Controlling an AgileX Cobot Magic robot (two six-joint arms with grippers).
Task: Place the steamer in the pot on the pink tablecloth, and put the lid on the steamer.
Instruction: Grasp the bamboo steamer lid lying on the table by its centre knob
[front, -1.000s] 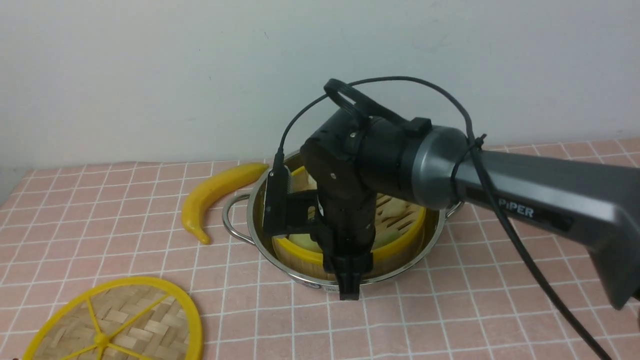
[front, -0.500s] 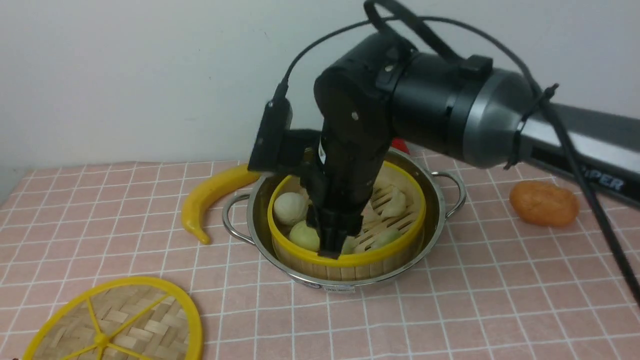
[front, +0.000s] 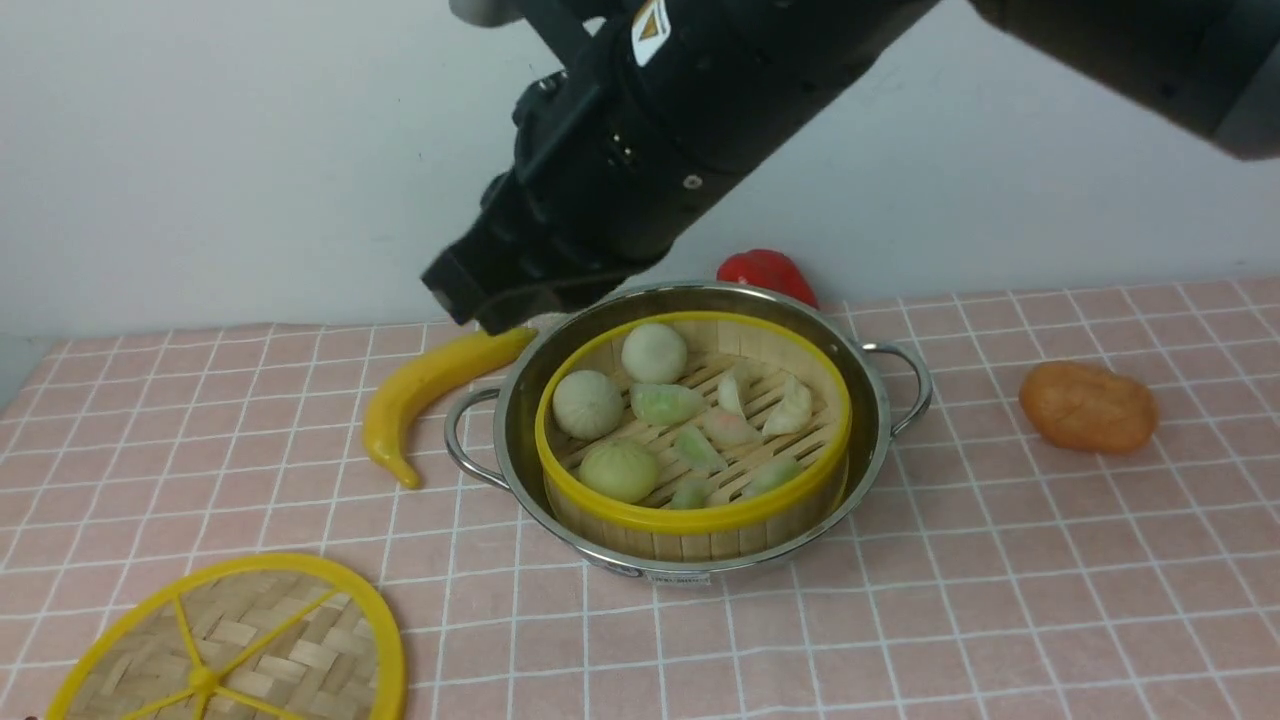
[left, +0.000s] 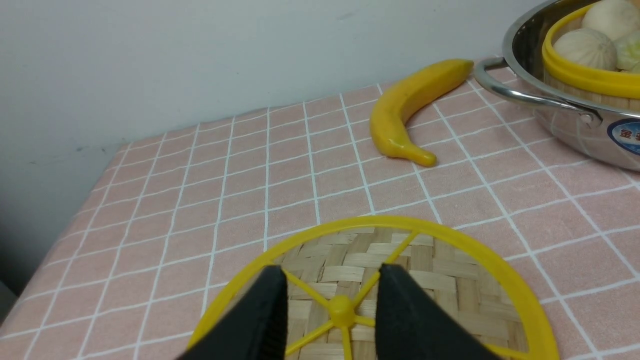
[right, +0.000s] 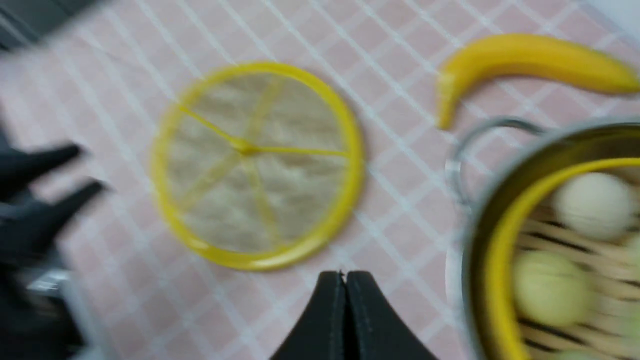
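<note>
a: what's the biggest thing there?
b: the pink cloth (front: 1000, 600), spread under both pincers. next is the right arm (front: 640, 150), slanting down above the pot.
a: and the pot?
b: the pot (front: 512, 420) stands on the cloth, lower than the right pincer (right: 345, 282) and just to one side of it. the steamer (front: 690, 520) sits upright inside it, yellow rim within the steel rim, so it is already in place.
a: what is that pincer doing?
b: its fingers are pressed tight together with nothing between them. the wrist picture is blurred, but the tips hang over bare cloth between the pot and the lid.
a: the lid?
b: the lid (front: 255, 640) lies flat on the cloth, well apart from the pot and not on the steamer. it is lower down, in front of the left pincer (left: 332, 280), whose fingers (left: 260, 310) stand spread, one on each side of the yellow hub (left: 341, 311). they grasp nothing. they do not touch the weave.
a: smaller stuff?
b: a banana (front: 420, 385) lies beyond the left pincer, its tip near the pot's handle (front: 465, 440). an orange lump (front: 1085, 405) lies on the far side of the pot from both pincers, and a red thing (front: 765, 270) sits behind the pot. buns (front: 620, 470) and dumplings (front: 665, 403) lie on the steamer's slats.
</note>
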